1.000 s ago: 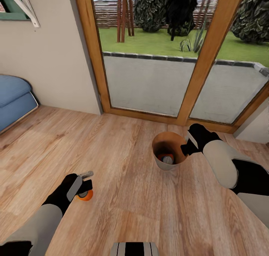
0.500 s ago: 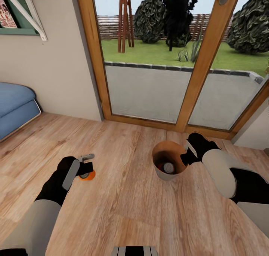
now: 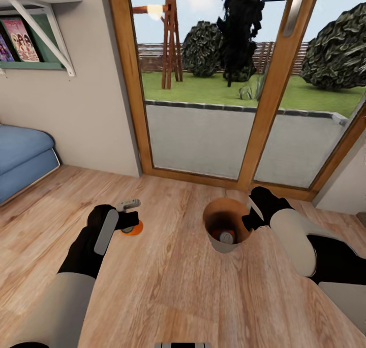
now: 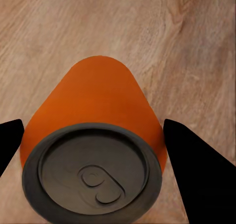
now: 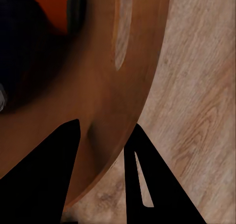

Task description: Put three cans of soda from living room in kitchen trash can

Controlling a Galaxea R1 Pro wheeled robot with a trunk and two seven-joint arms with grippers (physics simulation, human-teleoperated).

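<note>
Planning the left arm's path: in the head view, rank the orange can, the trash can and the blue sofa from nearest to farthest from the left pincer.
1. Orange can, between the left pincer's fingers.
2. Trash can, off to its right.
3. Blue sofa, at the far left wall.

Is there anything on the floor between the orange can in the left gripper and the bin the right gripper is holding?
Nothing visible. The left gripper holds the orange can, and only bare wood floor lies between it and the trash can, whose rim the right gripper grips. The bin's mouth is open.
</note>
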